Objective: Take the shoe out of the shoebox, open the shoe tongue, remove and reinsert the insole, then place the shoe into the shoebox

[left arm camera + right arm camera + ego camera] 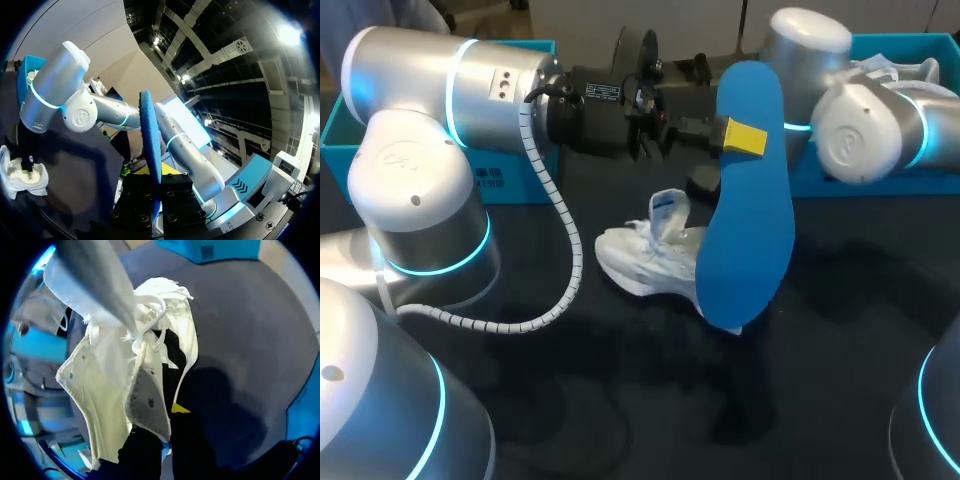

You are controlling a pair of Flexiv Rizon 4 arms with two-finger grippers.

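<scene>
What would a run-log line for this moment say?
insole out | left gripper holds insole clear of shoe | right gripper grips shoe on table

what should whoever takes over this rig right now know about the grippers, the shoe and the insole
Left gripper: shut on the blue insole, held upright above the table.
Right gripper: shut on the edge of the white shoe, which sits on the table with its tongue up.
Done: shoe out, tongue open, insole out.
Left: reinsert the insole, then put the shoe into a blue shoebox at the table's far side.
</scene>
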